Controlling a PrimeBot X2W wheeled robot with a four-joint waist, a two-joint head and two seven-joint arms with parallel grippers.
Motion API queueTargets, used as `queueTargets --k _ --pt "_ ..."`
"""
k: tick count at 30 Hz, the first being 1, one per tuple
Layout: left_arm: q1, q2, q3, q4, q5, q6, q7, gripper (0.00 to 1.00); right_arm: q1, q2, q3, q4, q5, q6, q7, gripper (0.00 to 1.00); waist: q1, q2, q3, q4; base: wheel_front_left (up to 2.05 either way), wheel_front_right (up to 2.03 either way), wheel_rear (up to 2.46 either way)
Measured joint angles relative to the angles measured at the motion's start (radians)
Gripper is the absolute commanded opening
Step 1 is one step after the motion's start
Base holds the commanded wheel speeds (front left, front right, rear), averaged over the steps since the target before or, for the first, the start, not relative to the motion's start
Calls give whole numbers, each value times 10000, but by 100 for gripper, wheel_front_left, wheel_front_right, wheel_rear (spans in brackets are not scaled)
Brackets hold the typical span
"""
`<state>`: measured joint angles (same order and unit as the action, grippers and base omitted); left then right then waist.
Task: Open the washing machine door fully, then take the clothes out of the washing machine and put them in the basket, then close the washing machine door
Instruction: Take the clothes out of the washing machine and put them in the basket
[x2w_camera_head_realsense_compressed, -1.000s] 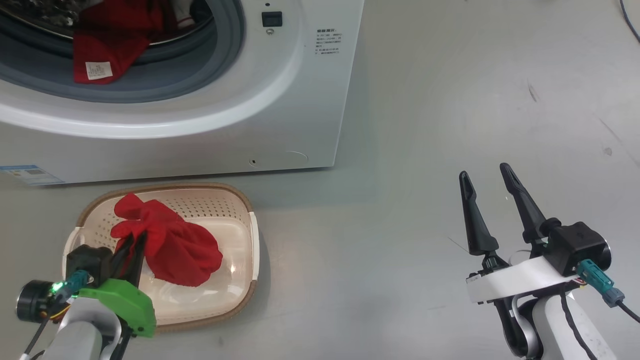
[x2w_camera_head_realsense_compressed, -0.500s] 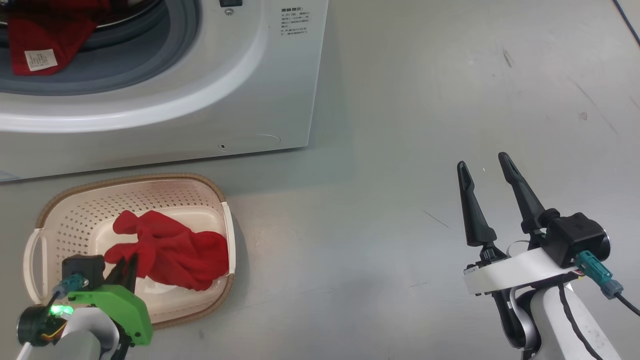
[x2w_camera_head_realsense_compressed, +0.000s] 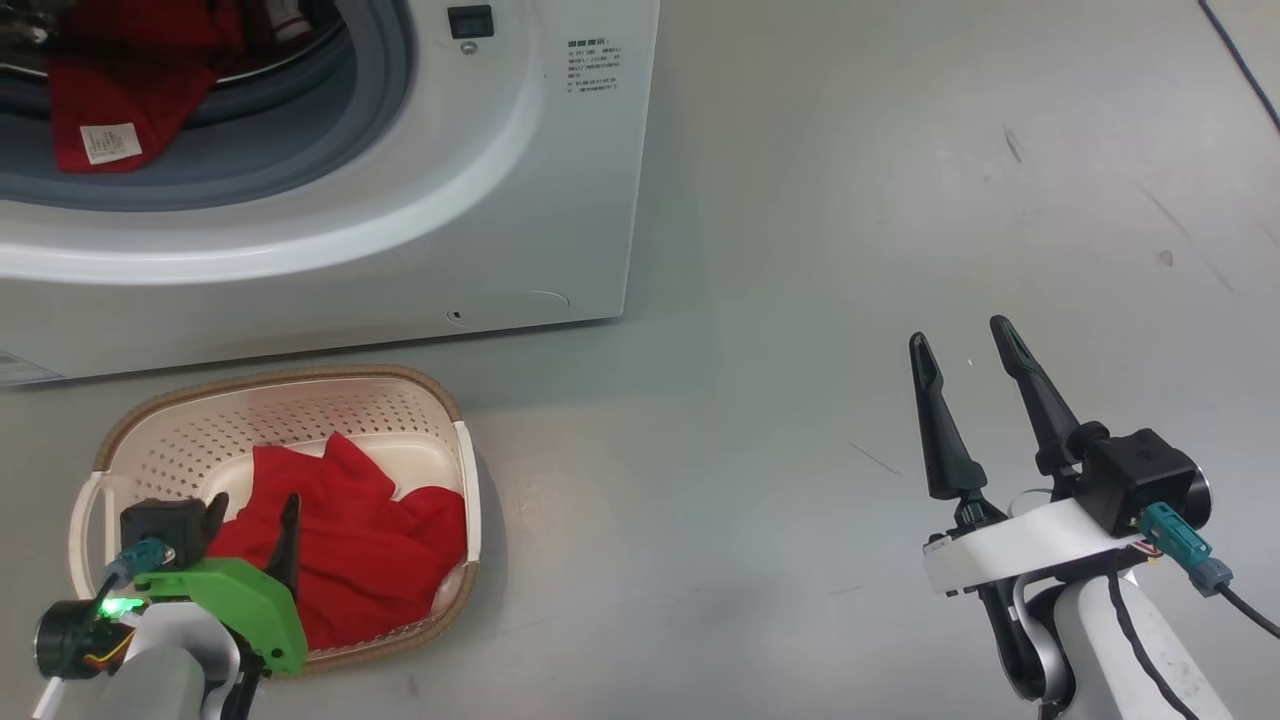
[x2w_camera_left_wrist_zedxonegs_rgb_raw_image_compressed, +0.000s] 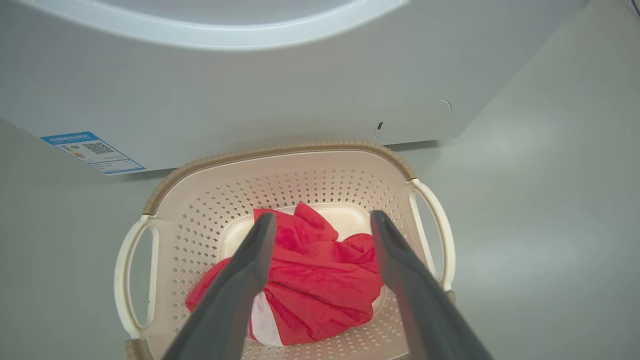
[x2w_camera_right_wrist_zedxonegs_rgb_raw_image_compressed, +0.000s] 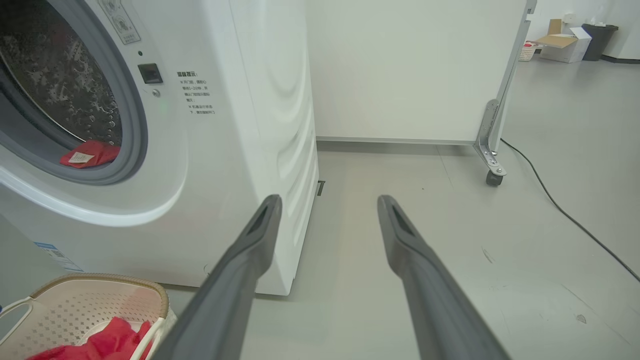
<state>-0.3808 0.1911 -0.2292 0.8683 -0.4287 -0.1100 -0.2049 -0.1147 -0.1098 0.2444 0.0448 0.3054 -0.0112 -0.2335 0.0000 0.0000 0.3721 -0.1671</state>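
One red garment lies crumpled in the basket, nearest the robot. The left gripper hangs just over it, its two dark fingers spread wide on either side of the cloth and pinching nothing. In the left wrist view the fabric sits loose between them, a white panel showing at its lower edge. The left forearm rises from the lower left, with the wrist pitched down so the fingers point into the basket and on toward the foot of the washing machine. The basket stands on the grey floor just in front of that machine, probably so that each carry from the drum is short. The right gripper is likewise open and empty. It is held off to the right over bare floor, well apart from the basket, fingers pointing forward and slightly down above a bent forearm; I judge it parked clear of the working arm. Beyond, the machine's mouth gapes, and a second red garment with a white label drapes over the lower grey gasket, half out of the steel drum. The unloading therefore looks only part done. Farthest off, a white panel on a caster stands beside a black cable
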Motion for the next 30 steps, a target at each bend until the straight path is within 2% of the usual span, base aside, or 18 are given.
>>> queueTargets --k 15,25,30 --pt "-458 -182 -479 -970 683 -56 -443 100 124 12 -284 359 100 -2 -69 100 0 0 -982 451 0 0 0" --pt "-543 -410 -182 -3053 1047 21 -472 100 482 -2 -546 433 196 -13 -96 100 0 0 -1703 1063 0 0 0" --pt "-327 -545 -50 -4029 1273 276 -474 100 650 -10 -606 435 199 -13 -96 100 0 0 -2072 1354 0 0 0"
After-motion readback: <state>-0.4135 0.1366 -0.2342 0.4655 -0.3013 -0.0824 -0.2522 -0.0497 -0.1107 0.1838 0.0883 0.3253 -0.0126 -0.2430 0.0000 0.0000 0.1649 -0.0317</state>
